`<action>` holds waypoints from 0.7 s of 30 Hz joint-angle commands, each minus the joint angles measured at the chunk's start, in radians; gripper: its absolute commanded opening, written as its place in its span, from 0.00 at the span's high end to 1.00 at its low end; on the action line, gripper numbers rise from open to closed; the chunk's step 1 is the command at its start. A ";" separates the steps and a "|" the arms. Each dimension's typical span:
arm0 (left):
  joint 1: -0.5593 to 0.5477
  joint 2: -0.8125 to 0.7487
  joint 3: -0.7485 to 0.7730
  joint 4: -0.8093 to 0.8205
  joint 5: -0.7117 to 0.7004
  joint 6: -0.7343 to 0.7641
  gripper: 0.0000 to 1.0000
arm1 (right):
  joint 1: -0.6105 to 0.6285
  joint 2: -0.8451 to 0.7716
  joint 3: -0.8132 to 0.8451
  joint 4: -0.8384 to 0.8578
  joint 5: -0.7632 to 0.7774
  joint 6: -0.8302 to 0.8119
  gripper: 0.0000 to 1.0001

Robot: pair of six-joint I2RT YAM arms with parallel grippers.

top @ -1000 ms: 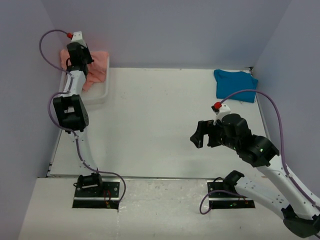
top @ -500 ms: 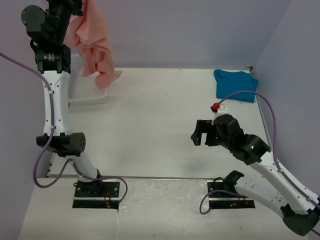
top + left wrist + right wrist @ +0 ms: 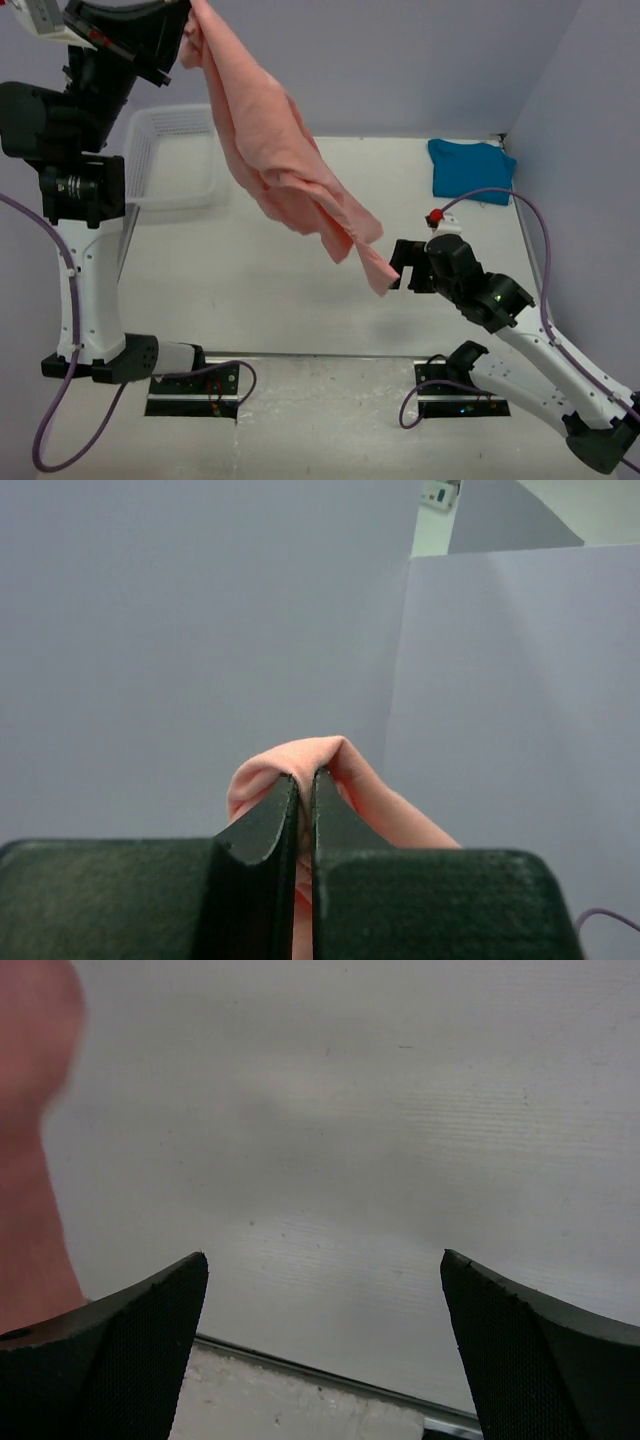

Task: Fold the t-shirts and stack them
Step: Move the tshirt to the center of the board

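Observation:
My left gripper is raised high at the top left and is shut on the salmon-pink t-shirt, which hangs and swings out to the right, its lower end near my right gripper. In the left wrist view the jaws are closed on a fold of the pink cloth. My right gripper is open and empty over the table; a blurred edge of the pink shirt shows at its left. The teal-blue t-shirt lies folded at the table's far right corner.
The white mesh basket stands at the far left of the table. Lilac walls enclose the table at the back and sides. A metal strip marks the table's near edge.
My left arm has lifted the pink shirt out of the basket and swung it up and to the right. The shirt now hangs out toward my right gripper, which has barely moved.

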 commanded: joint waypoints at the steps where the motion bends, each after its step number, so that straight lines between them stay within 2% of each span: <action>1: -0.021 -0.126 -0.253 0.012 -0.056 -0.080 1.00 | 0.005 -0.032 0.046 0.061 0.023 0.015 0.01; 4: -0.026 -0.218 -0.521 0.001 -0.115 -0.092 1.00 | 0.007 -0.024 0.066 0.060 -0.043 -0.023 0.01; 7: -0.041 -0.229 -0.632 -0.072 -0.184 -0.065 1.00 | 0.007 -0.012 0.088 0.038 -0.065 -0.051 0.01; 8: -0.058 -0.232 -0.723 -0.066 -0.220 -0.056 1.00 | 0.008 -0.012 0.091 0.038 -0.071 -0.052 0.01; 11: -0.139 -0.220 -0.845 -0.055 -0.351 0.015 1.00 | 0.008 0.005 0.089 0.065 -0.105 -0.085 0.01; 12: -0.151 -0.200 -0.918 -0.023 -0.366 0.039 1.00 | 0.008 0.016 0.083 0.082 -0.164 -0.112 0.01; 15: -0.165 -0.119 -1.003 0.058 -0.372 0.044 1.00 | 0.017 0.069 0.083 0.108 -0.215 -0.121 0.01; 16: -0.165 -0.096 -1.011 0.066 -0.370 0.049 1.00 | 0.029 0.083 0.083 0.115 -0.276 -0.125 0.01; 21: -0.196 0.003 -1.031 0.121 -0.401 0.085 1.00 | 0.105 0.200 0.089 0.136 -0.373 -0.148 0.01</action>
